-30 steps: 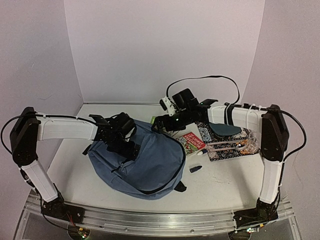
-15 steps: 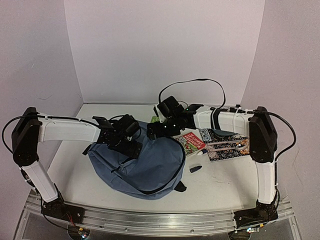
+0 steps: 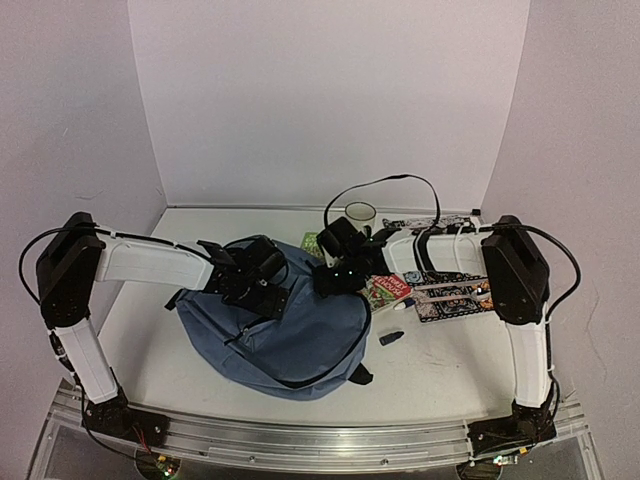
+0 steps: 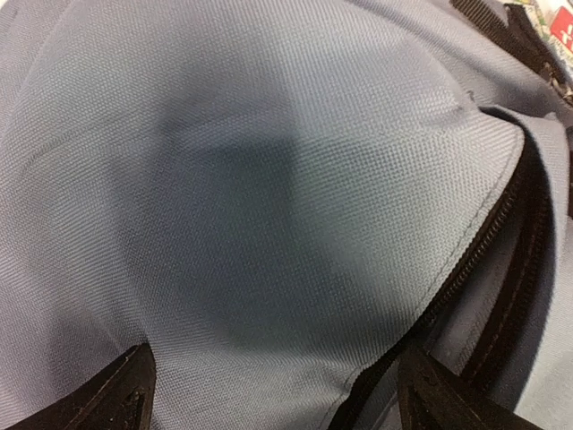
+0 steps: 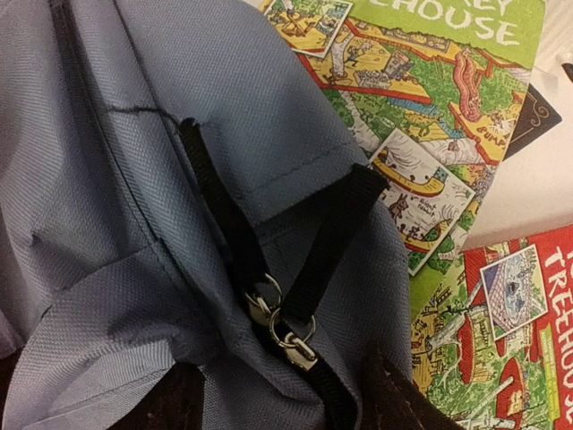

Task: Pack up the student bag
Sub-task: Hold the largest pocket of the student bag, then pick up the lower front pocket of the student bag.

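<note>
The student bag [image 3: 300, 335], a big slate-blue backpack, lies in the middle of the table. In the left wrist view its fabric [image 4: 251, 179] fills the frame, with a black zipper [image 4: 474, 251] at the right. My left gripper [image 4: 273, 390] hovers close over that fabric, open wide, with nothing between its fingers [image 4: 107, 394]. It sits on the bag's upper left [image 3: 262, 283]. My right gripper [image 5: 286, 399] is at the bag's top edge [image 3: 335, 277], open. Its fingers [image 5: 403, 403] stand either side of a fold that carries two metal zipper pulls [image 5: 285, 330] and black straps [image 5: 331, 242].
A green Treehouse book [image 5: 421, 107] and a red one [image 5: 528, 340] lie right beside the bag's top. Right of them is a patterned notebook [image 3: 450, 298], in front of them a small dark object [image 3: 392, 338] and behind them a white cup [image 3: 360, 213] near the back wall.
My right arm has swung left and down from above the books onto the bag's top edge, uncovering the cup. The left gripper has shifted slightly right over the bag.
</note>
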Tool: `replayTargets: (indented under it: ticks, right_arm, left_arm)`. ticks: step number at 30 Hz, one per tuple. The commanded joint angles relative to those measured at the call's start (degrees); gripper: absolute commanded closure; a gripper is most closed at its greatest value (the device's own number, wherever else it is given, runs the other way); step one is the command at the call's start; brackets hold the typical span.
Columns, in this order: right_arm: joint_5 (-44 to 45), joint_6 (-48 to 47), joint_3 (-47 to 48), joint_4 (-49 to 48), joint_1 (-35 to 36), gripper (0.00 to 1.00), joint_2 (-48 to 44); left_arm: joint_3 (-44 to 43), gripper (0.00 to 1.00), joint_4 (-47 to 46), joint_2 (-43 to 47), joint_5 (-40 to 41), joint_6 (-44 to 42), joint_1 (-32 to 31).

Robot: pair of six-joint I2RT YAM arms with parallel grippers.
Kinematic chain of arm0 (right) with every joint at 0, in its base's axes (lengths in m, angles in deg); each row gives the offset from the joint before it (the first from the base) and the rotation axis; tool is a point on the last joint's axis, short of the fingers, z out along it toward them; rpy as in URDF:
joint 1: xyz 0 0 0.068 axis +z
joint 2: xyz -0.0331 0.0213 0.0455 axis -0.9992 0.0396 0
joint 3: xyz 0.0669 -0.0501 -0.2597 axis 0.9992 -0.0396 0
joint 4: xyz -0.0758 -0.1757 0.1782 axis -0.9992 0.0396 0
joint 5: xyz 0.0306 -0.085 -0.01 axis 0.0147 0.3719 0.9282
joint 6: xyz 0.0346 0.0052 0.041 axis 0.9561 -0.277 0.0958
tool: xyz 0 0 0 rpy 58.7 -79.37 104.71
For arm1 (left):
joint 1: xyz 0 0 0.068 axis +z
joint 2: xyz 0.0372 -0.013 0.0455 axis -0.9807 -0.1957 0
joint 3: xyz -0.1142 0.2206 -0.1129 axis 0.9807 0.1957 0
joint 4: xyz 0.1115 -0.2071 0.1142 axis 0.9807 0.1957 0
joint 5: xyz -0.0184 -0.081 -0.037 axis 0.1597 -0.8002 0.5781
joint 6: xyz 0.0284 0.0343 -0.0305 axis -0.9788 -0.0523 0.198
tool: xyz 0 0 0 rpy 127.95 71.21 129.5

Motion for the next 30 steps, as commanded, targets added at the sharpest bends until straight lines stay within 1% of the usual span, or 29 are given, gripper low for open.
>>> replayTargets:
  ticks: [1,4,6,9,11,17,20,23,27,30]
  right_arm:
    - [-2.8,-0.7,-3.3,2.0,-1.1,0.42,-1.6]
    - [-5.1,-1.2,-3.5,0.6,-1.1,0.42,-1.5]
    - [-6.2,-1.3,-3.6,0.1,-1.1,0.42,-1.4]
    - [-7.0,-1.5,-3.5,-0.4,-1.1,0.42,-1.2]
    - [-7.3,-1.6,-3.5,-0.4,-1.1,0.42,-1.2]
    - [-7.3,-1.8,-4.3,-0.5,-1.3,0.43,-1.5]
    - [-7.3,-2.0,-4.2,-0.5,-1.4,0.43,-1.3]
    - [-7.3,-2.2,-3.8,-0.5,-1.4,0.43,-1.2]
    - [-7.3,-2.4,-3.1,-0.5,-1.5,0.43,-0.9]
    - [-9.1,-2.6,-2.5,-0.5,-1.5,0.42,-0.9]
  left_arm:
    - [-1.7,0.05,-2.0,-1.7,1.8,-0.5,-0.1]
    - [-2.7,0.05,-2.1,-3.1,2.4,-1.3,-0.1]
    - [-3.3,0.05,-2.1,-4.3,4.2,-1.8,-0.1]
    - [-3.4,0.08,-1.7,-5.0,9.2,-1.6,-0.1]
    - [-3.6,0.13,-0.4,-4.6,13.7,-0.9,-0.1]
    - [-3.8,0.33,3.8,-1.8,22.1,0.6,-0.1]
    - [-3.6,0.39,4.5,0.0,23.3,0.2,-0.1]
    - [-3.8,0.48,5.1,2.0,22.3,-0.3,-0.1]
    - [-3.3,0.7,5.3,4.3,20.7,-1.3,-0.1]
    - [-3.6,0.83,5.9,5.8,19.3,-2.3,-0.1]
